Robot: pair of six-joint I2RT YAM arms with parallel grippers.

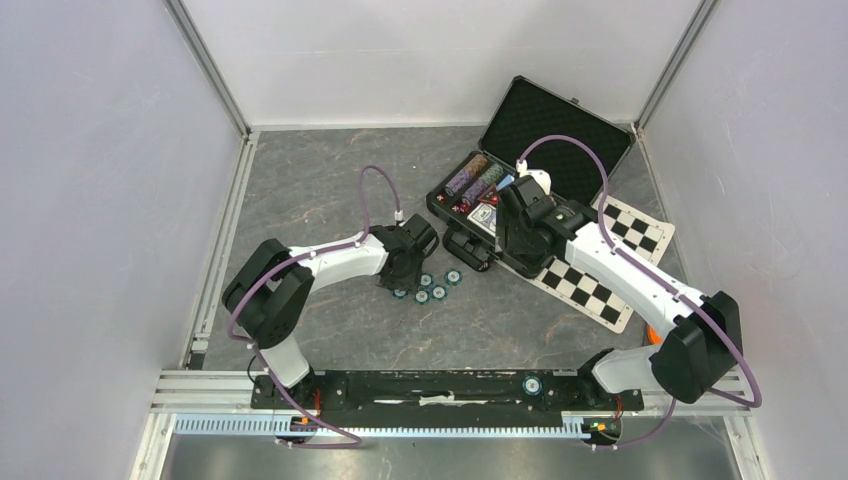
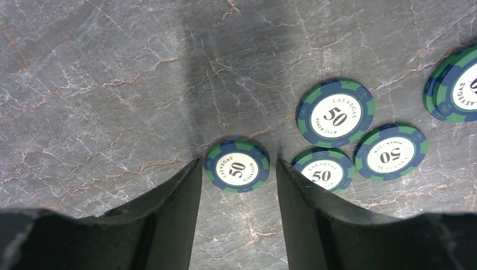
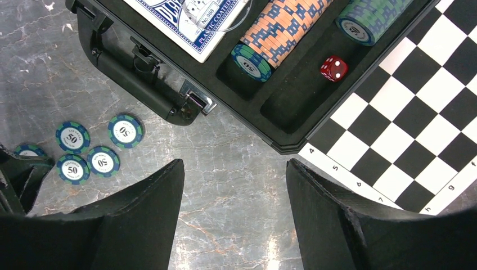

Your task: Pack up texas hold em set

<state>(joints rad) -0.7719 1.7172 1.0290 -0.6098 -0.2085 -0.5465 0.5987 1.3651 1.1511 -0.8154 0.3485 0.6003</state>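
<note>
Poker case, black rectangular hard shell with handle and foam lining [image 1: 556,118]: lies open right of centre toward the back of the grey marbled desk [image 1: 320,180], lid tipped back toward the rear wall. Slots in the base hold rows of chips on edge: purple chips [image 1: 462,180], brown-white chips [image 3: 284,25], teal chips [image 3: 371,16]. Blue card deck [image 3: 185,19] lies flat in the compartment behind the handle. Small red die [image 3: 334,68] shares a slot with a row of teal chips near the case's corner. Black-and-white checkered mat [image 3: 394,146] lies flat on the desk, touching that corner.

Loose teal chips marked 50 [image 1: 432,287]: four single and a small stack, flat on the desk, near the handle side of the case but apart from it.

Left gripper [image 2: 239,164]: low over the desk, jaws partly open, straddling one of the loose chips. A narrow gap shows on each side, so nothing is gripped. The others lie just beside it.

Right gripper [image 3: 235,169]: jaws wide apart, empty, above bare desk between the loose chips and the case's corner.
</note>
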